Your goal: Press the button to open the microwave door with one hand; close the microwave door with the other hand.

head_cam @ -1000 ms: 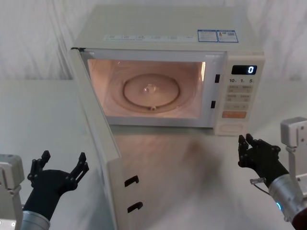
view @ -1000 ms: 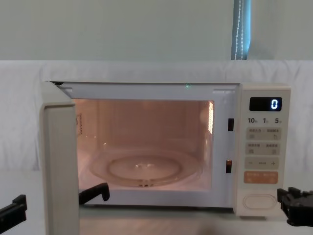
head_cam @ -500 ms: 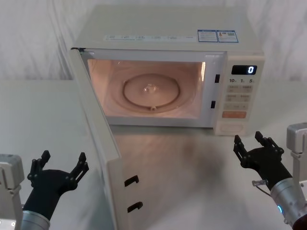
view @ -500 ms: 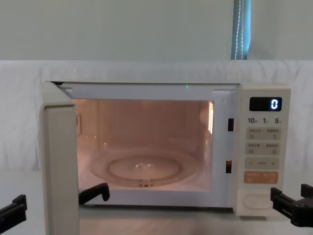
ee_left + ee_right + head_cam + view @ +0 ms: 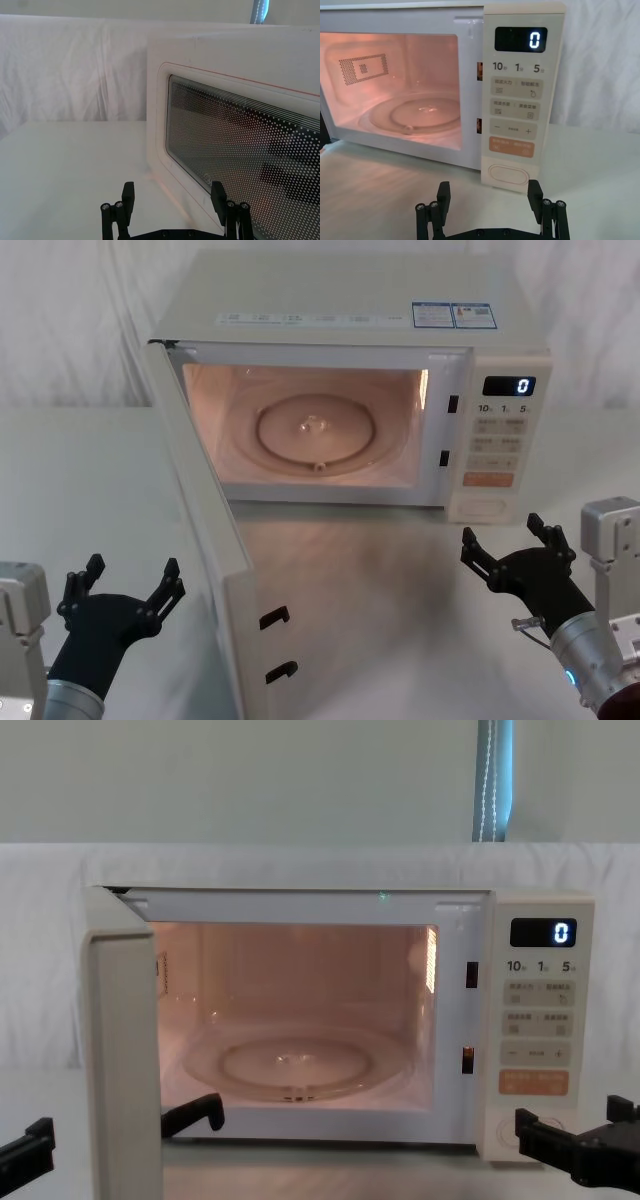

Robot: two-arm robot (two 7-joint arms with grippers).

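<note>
The microwave door [image 5: 205, 540] stands wide open, hinged at the oven's left side, its edge pointing toward the robot; 2 black latch hooks [image 5: 275, 645] project from its free end. The cavity is lit, w/ the glass turntable [image 5: 316, 433] in view inside. The control panel [image 5: 499, 440] on the oven's right shows "0" on the display [image 5: 509, 386]. The button [image 5: 508, 174], a wide cream pill-shaped key, sits at the bottom of that panel, below the orange key [image 5: 512, 147]. The right gripper [image 5: 508, 545] hovers above the table [image 5: 400, 620] in front of the panel, just short of the button and not touching it; fingers spread apart, nothing between them. In the right wrist view the 2 fingertips [image 5: 535, 192] frame the button from below. The left gripper [image 5: 125, 585] hovers low at the robot's left, beside the door's outer face, fingers spread, empty. The left wrist view shows the door's dotted dark window [image 5: 240, 145] close ahead, approx. level w/ the fingertips [image 5: 218, 194], contact not discernible.
</note>
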